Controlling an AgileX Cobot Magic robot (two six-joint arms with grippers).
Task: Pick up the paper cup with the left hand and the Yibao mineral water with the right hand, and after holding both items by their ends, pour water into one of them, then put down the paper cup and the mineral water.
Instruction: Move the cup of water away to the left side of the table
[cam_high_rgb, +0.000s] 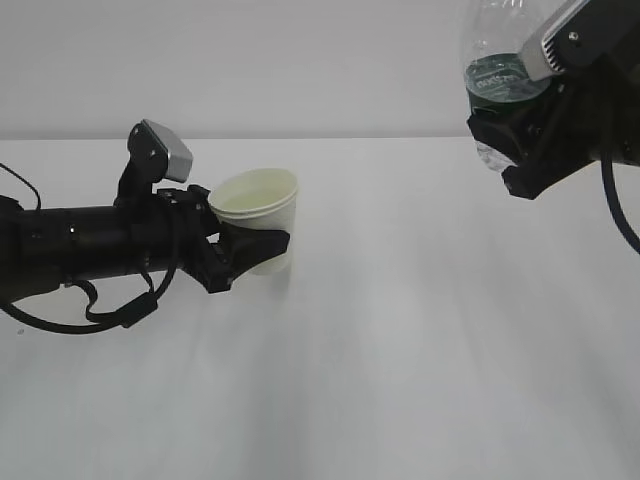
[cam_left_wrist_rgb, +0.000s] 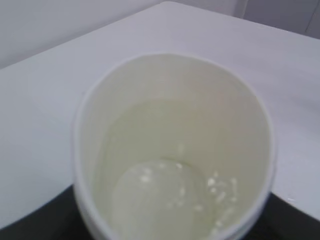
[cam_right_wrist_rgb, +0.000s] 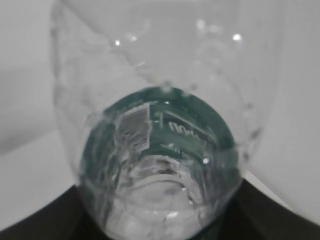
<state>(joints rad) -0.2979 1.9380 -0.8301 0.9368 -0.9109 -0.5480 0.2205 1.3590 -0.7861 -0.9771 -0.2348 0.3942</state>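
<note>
My left gripper (cam_high_rgb: 258, 250) is shut on the lower half of the white paper cup (cam_high_rgb: 262, 200) and holds it a little above the white table (cam_high_rgb: 420, 360), mouth up and leaning slightly. In the left wrist view the cup (cam_left_wrist_rgb: 170, 150) fills the frame, with bright specks on its cream bottom and a dark finger (cam_left_wrist_rgb: 35, 225) at the lower corner. At the top right my right gripper (cam_high_rgb: 512, 128) is shut on the lower end of the Yibao mineral water (cam_high_rgb: 500, 78), held high, its top cut off by the frame. The right wrist view looks up the clear bottle (cam_right_wrist_rgb: 160, 150) past its green label.
The white table runs back to a plain pale wall (cam_high_rgb: 300, 60). A wide gap of tabletop lies between the cup and the bottle. The cup casts a soft shadow (cam_high_rgb: 270, 300) on the table below it.
</note>
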